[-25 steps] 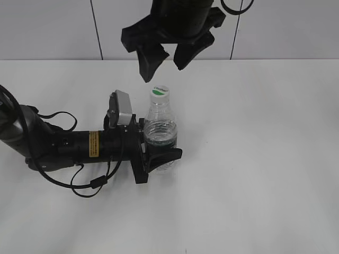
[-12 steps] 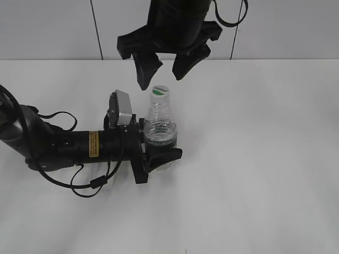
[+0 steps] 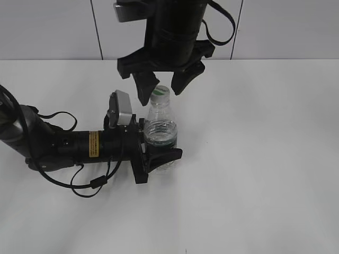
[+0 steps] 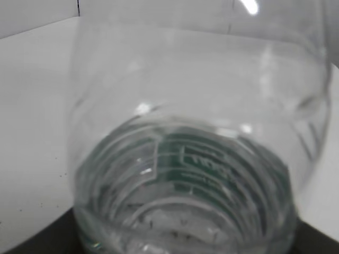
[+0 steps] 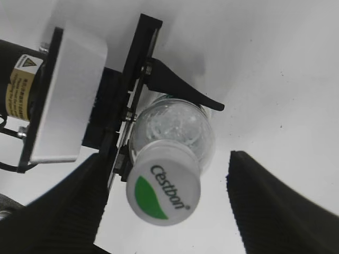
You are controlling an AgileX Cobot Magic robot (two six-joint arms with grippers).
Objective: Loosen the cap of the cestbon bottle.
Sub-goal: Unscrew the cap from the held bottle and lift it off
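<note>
Partly hidden: cap point(image 3: 160, 93) (behind right hand point(image 3: 164, 86))

White cap point(image 5: 163, 193) with green patch; clear bottle point(image 3: 160, 135), dark green label.

The cestbon bottle point(image 3: 160, 135) stands upright near the tabletop point(image 3: 254, 159) middle. At its 9 o'clock the left arm point(image 3: 69, 145) lies flat, its left claw point(image 3: 157, 150) clamped round the lower body, so that side is blocked. Directly above, the right claw point(image 3: 163, 84) straddles the cap point(image 3: 160, 93) with its fingers spread, apart from the cap on both sides. From 1 to 6 o'clock bare tabletop gives free passage.
</note>
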